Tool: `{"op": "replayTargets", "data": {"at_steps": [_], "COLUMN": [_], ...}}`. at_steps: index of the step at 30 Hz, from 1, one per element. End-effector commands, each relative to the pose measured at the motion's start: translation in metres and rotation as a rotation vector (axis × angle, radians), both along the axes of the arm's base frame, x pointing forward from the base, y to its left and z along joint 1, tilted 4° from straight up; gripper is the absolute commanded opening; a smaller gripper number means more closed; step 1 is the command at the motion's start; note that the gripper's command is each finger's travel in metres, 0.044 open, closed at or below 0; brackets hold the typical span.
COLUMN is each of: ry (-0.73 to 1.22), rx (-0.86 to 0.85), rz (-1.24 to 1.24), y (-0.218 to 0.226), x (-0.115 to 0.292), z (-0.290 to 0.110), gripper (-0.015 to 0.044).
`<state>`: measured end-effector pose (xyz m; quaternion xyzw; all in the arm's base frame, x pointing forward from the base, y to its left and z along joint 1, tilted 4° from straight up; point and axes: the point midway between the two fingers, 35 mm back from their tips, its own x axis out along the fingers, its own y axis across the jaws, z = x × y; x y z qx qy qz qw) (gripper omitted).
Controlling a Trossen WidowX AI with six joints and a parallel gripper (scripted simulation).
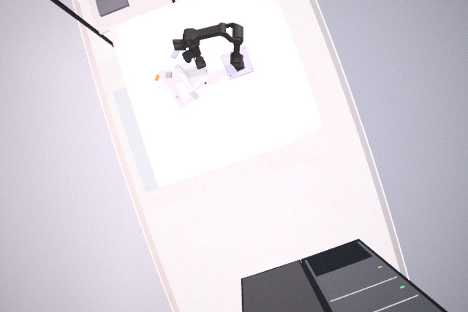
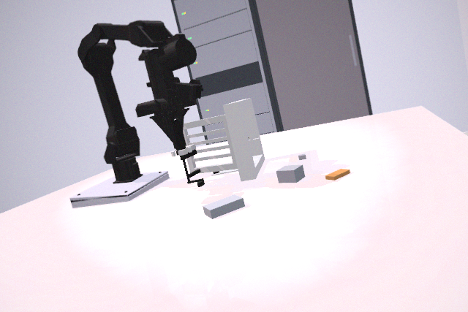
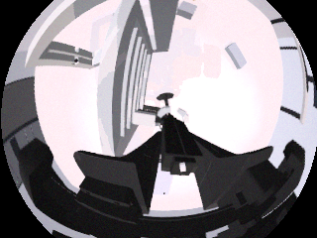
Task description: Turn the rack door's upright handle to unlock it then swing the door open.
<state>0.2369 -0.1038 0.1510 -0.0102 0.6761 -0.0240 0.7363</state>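
Note:
The pale rack frame (image 1: 186, 81) (image 2: 241, 142) (image 3: 164, 25) stands upright on the table. Its slatted door (image 2: 205, 121) (image 3: 127, 84) stands swung well out from it, toward the arm's base side; I cannot tell its exact angle. My gripper (image 2: 183, 150) (image 3: 166, 118) points down at the door's free edge and is shut on the handle (image 2: 189, 149) (image 3: 163, 112). A thin black rod with short arms runs down below the handle. The fingertips cover part of the handle, and its exact turn is hard to read. In the top view the fingertips are hidden.
A long grey block (image 1: 175, 53) (image 2: 224, 207) (image 3: 236, 56), a grey block (image 1: 168, 74) (image 2: 290, 173) (image 3: 187, 10) and an orange block (image 1: 156, 77) (image 2: 337, 174) lie near the frame. A small grey piece (image 2: 302, 156) lies behind it. The arm's base plate (image 1: 247, 69) (image 2: 151, 183) is nearby.

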Motion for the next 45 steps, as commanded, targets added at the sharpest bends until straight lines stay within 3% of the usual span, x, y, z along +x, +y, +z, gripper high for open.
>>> {"op": "replayTargets", "data": {"at_steps": [1, 15, 30, 40, 45], "ry": [0.004, 0.013, 0.013, 0.013, 0.013], "rx": [0.0, -0.02, -0.021, -0.021, -0.021], "rz": [0.073, 0.282, 0.291, 0.291, 0.291], "y": [-0.006, -0.031, -0.032, -0.032, -0.032], "x": [0.002, 0.011, 0.011, 0.011, 0.011], "z": [0.001, 0.003, 0.003, 0.003, 0.006], "gripper": [0.0024, 0.0024, 0.0024, 0.0287, 0.0296]}}
